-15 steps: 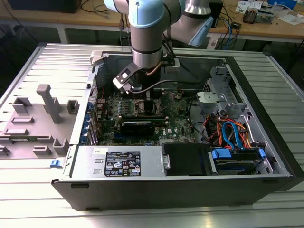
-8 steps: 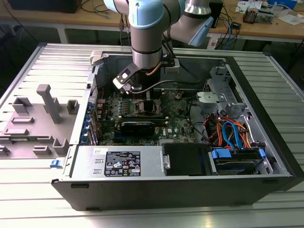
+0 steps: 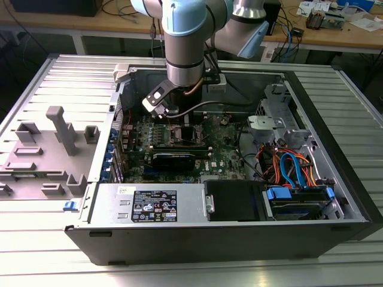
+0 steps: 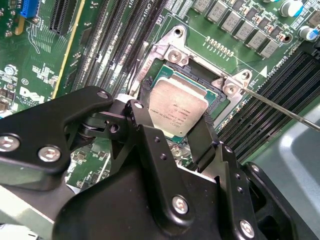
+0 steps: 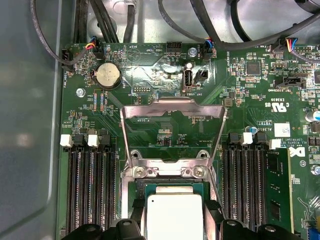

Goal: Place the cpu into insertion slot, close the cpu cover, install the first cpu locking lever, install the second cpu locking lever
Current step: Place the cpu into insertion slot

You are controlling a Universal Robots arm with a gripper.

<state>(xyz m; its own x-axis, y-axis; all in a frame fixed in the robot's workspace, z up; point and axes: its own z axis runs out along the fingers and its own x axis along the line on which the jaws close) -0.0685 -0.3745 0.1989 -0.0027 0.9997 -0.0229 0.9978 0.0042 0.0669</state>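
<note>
gripper [image 3: 179, 117]: upper middle of the exterior view, lowered into the open computer case [image 3: 209, 242]; fingers [image 4: 204, 134] clenched on opposite edges of the cpu.
cpu [image 4: 177, 112]: silver-grey top facing up, held directly over the insertion slot [image 4: 172, 50]; whether it is fully seated cannot be told.
cpu cover [image 5: 172, 106]: in the first wrist view, swung up open, clear of the slot.
locking lever [image 4: 280, 107]: thin metal rod angling away from a slot corner.
motherboard [image 3: 224, 152]: green, at the centre of the case.

Exterior view overlooks; both wrist views share cpu [image 4: 177, 112] [image 5: 172, 217]
</note>
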